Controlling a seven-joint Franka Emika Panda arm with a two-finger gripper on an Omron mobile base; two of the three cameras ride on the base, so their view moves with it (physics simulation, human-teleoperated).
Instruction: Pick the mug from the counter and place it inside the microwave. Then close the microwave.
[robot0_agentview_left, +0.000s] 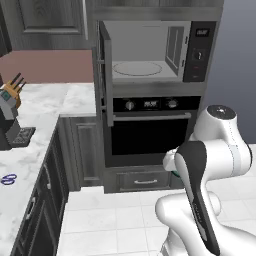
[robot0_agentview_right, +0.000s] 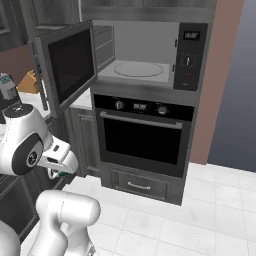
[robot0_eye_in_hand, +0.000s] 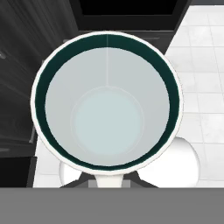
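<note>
Over on the far left, the counter (robot0_agentview_left: 40, 125) had a knife block (robot0_agentview_left: 12, 90), a dark coffee machine (robot0_agentview_left: 7, 127) and a little pair of blue scissors (robot0_agentview_left: 7, 179) near the front edge. To the right of that sat the microwave (robot0_agentview_left: 150, 50) with its door (robot0_agentview_right: 70, 65) swung wide open to the left, turntable (robot0_agentview_right: 139, 69) bare, control panel (robot0_agentview_right: 189, 50) down its right side. The oven (robot0_agentview_right: 142, 135) was right under it, with a drawer (robot0_agentview_right: 137, 186) below that.

The mug (robot0_eye_in_hand: 107, 103) was off the counter and in my grasp, low down in front of the oven. In the hand view I was staring straight into it: pale inside, teal-green rim, tile floor (robot0_eye_in_hand: 201, 52) behind it on the right. In the base views just a sliver of green (robot0_agentview_right: 62, 173) peeked out past my wrist. My gripper (robot0_eye_in_hand: 107, 177) was clamped on the mug's handle, and the fingertips showed on either side of it, at the bottom of the hand view.
</note>
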